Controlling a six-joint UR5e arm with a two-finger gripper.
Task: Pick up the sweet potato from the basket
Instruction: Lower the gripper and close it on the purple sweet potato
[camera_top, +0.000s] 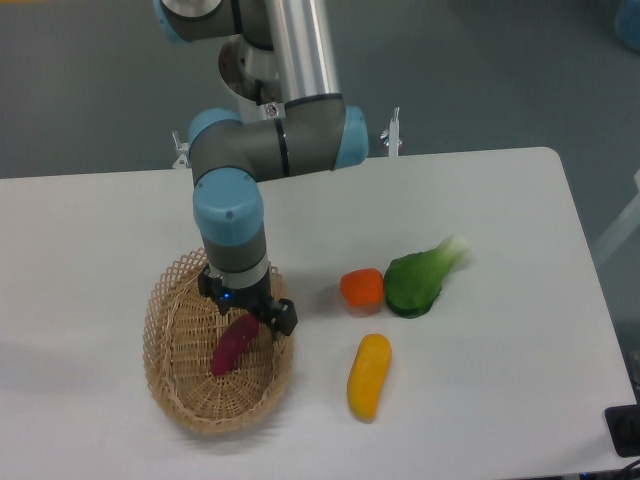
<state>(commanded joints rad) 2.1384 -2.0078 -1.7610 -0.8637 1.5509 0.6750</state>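
One purple sweet potato (233, 345) lies slantwise in the wicker basket (172, 375) at the near left, so I hang my gripper (250, 318) just over its far end, fingers parted and grasping nothing, leaving the orange vegetable (361, 289), yellow vegetable (369, 376) and leafy green (418, 279) rightward alone
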